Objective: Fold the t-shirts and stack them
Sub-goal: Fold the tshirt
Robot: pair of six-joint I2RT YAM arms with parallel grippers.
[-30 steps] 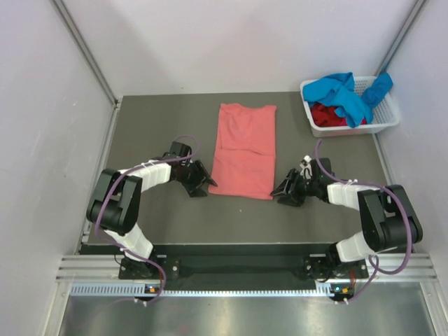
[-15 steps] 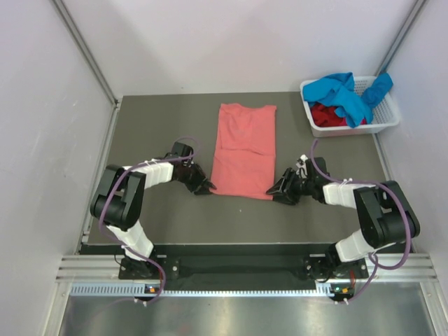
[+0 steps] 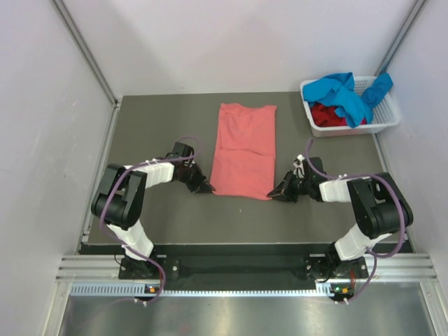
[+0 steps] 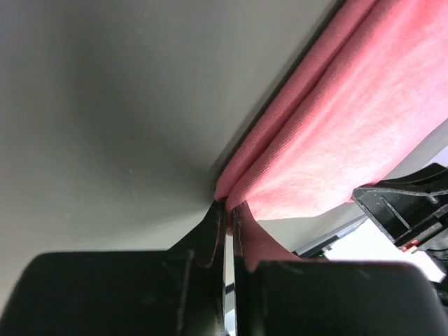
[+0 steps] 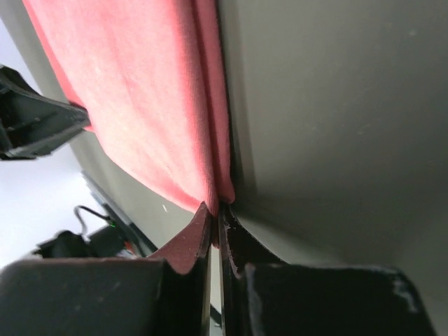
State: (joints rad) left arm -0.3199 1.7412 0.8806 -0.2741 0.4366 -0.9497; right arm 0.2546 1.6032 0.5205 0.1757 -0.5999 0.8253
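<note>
A salmon-pink t-shirt (image 3: 243, 150) lies folded lengthwise into a long strip in the middle of the dark table. My left gripper (image 3: 208, 187) is shut on the strip's near left corner; in the left wrist view the cloth (image 4: 336, 140) runs off from the pinched tips (image 4: 227, 208). My right gripper (image 3: 274, 194) is shut on the near right corner, and in the right wrist view the cloth (image 5: 140, 91) leads away from its closed tips (image 5: 215, 208). Both corners sit low, at table level. Blue (image 3: 344, 94) and dark red (image 3: 326, 115) t-shirts lie in the basket.
A white slotted basket (image 3: 381, 124) stands at the back right corner of the table. White walls close in the left, back and right sides. The arms' bases sit on the metal rail (image 3: 245, 269) at the near edge.
Both grippers moved inward to the shirt's near corners and closed on them. The shirt itself has not shifted.
</note>
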